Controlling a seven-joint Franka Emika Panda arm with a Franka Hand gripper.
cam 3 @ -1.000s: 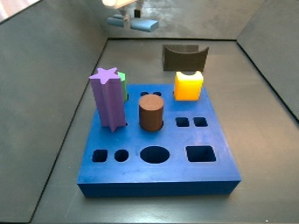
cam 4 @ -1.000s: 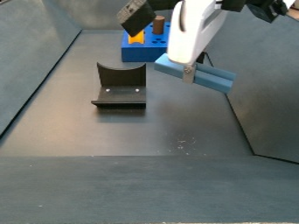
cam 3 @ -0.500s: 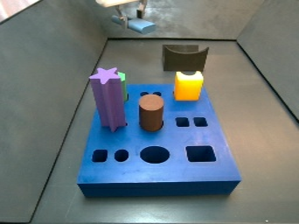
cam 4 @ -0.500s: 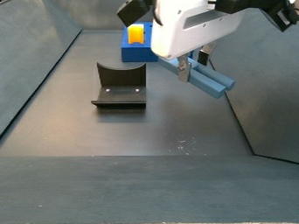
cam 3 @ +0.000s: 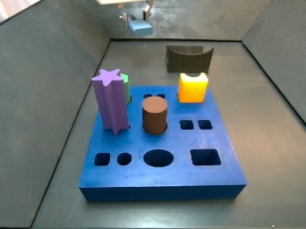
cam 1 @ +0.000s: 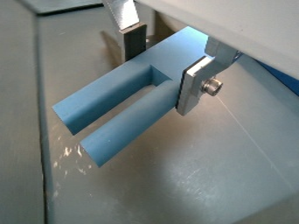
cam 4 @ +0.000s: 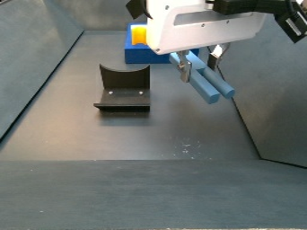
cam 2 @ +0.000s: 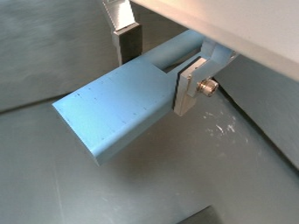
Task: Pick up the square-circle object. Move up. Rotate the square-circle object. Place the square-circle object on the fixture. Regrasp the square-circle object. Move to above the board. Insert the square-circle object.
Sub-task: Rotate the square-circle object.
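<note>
The square-circle object is a long grey-blue peg [cam 4: 207,82], held in the air to the right of the fixture [cam 4: 122,90]. My gripper [cam 4: 198,59] is shut on it near its middle. In both wrist views the peg [cam 1: 126,107] [cam 2: 121,110] lies between the silver fingers [cam 1: 195,84] [cam 2: 191,83], above the grey floor. In a side view the gripper [cam 3: 138,18] and the peg [cam 3: 141,28] are high at the back, beyond the dark fixture [cam 3: 188,59]. The blue board [cam 3: 180,170] lies in front.
On the board stand a purple star peg [cam 3: 111,102], a brown cylinder [cam 3: 155,116] and a yellow block [cam 3: 194,87]. Grey walls slope up on both sides. The board [cam 4: 142,52] and the yellow block [cam 4: 140,34] show behind the gripper.
The wrist has turned with the peg held. The peg now points more steeply down and toward the camera in a side view.
</note>
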